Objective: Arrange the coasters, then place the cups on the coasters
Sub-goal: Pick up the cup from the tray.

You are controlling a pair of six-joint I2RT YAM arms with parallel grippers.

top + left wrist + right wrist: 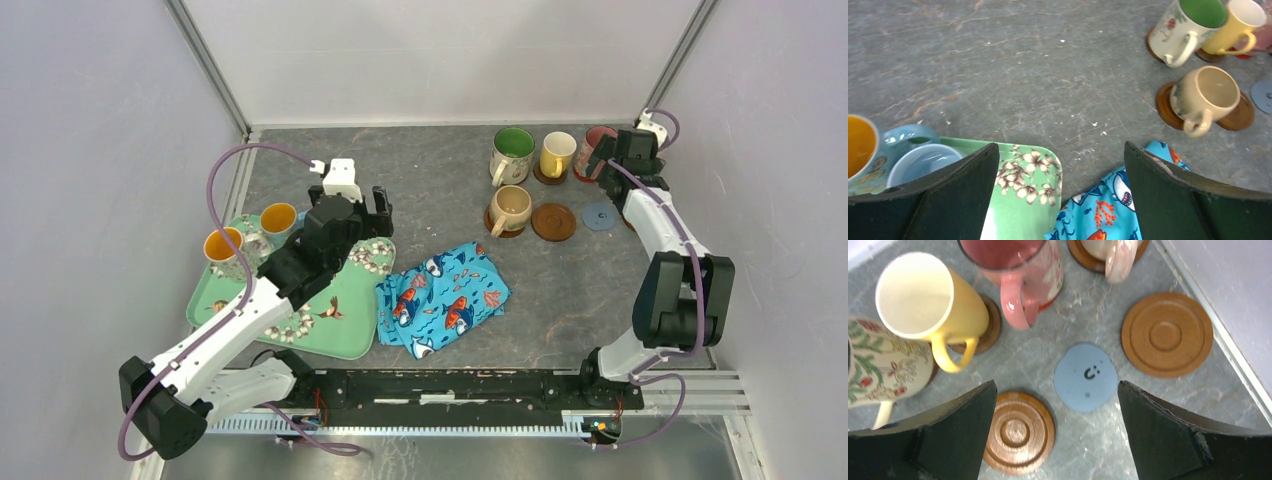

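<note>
At the back right, a cream cup with a green inside, a yellow cup and a beige cup each stand on a brown coaster. My right gripper hangs open above the table with nothing between its fingers. The blue-grey coaster and a bare ringed brown coaster lie below it, another bare brown coaster to the right. The pink cup stands just ahead. My left gripper is open over the tray's corner, near a light blue cup and an orange-lined cup.
The green floral tray lies at the front left with cups on its far end. A blue fish-print cloth lies crumpled beside it. The enclosure's right wall rail runs close to the bare brown coaster.
</note>
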